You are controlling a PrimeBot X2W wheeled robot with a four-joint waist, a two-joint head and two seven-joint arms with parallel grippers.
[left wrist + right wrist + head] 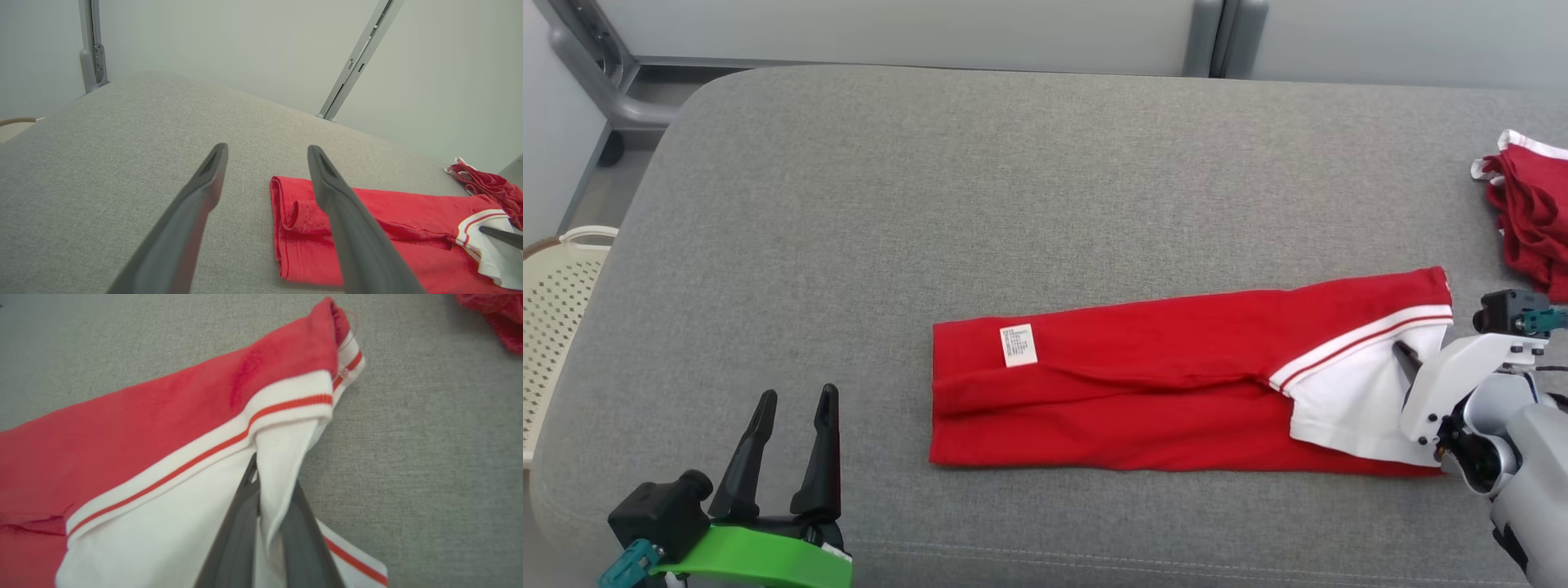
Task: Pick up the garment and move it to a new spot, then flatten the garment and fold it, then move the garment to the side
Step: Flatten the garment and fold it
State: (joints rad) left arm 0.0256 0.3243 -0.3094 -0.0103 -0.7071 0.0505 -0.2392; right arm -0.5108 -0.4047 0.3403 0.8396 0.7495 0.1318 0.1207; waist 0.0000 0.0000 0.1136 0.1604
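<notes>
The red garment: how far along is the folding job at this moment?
Done: the red garment lies flat on the grey cushion, folded lengthwise into a long strip. In hand: the right gripper is shut on its white striped end; the left gripper stands open, apart from it. Left: fold it across, then move it to the side.

White care label (1018, 345) on red garment (1143, 384), print illegible
</notes>
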